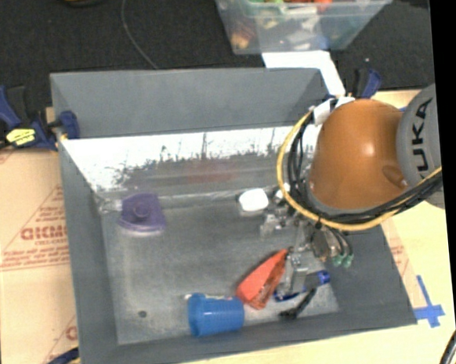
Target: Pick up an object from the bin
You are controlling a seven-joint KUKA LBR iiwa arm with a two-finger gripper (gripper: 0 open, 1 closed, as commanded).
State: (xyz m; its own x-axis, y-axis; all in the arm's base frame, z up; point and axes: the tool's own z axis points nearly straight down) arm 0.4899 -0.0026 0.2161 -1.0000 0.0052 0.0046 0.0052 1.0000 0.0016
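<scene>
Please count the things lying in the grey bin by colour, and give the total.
Purple: 1, round cap
White: 1, small lump
Red-orange: 1, long piece
Blue: 1, cup
Total: 4. A small dark blue bit beside the gripper is left out; I cannot tell whether it is a loose thing.

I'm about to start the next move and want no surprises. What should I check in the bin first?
1. Gripper is down at the orange-red thing, lower right of the bin: ok.
2. Whether the gripper holds anything: cannot tell.
3. Small blue and black bits crowd beside the gripper: not ok.
4. Blue cup lies apart from the gripper: ok.
5. Purple lid and white piece lie well away: ok.
</scene>
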